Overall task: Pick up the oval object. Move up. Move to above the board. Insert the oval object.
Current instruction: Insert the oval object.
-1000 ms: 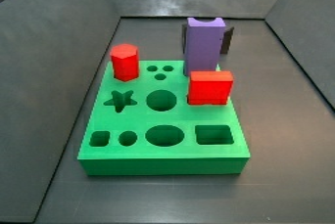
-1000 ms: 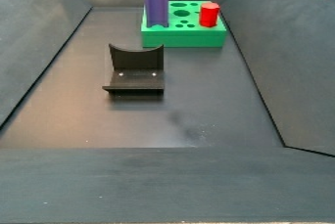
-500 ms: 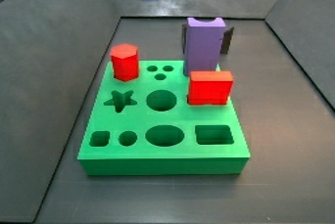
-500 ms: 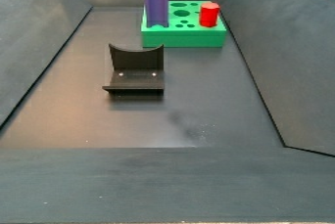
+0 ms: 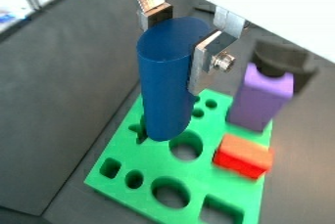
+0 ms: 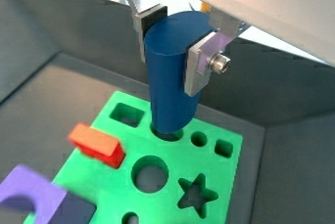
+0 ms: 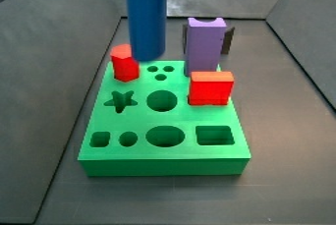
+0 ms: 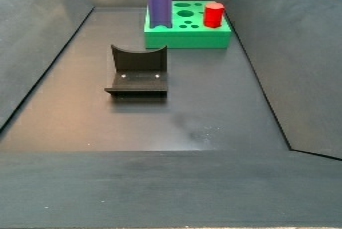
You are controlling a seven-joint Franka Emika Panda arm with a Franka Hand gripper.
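While the hand (image 5: pixel 183 42) gripped the blue oval peg (image 5: pixel 167 81) upright above the green board (image 7: pixel 164 131), insertion seemed underway; next, line it up with the oval hole (image 7: pixel 165 137) and lower.

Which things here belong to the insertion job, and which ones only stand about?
Job: the oval object, gripped by the gripper above the board.

Standing about: purple block, red square block, red hexagonal block, the fixture on the floor.

Flat silver gripper (image 5: pixel 181 34) plates, screw-fastened
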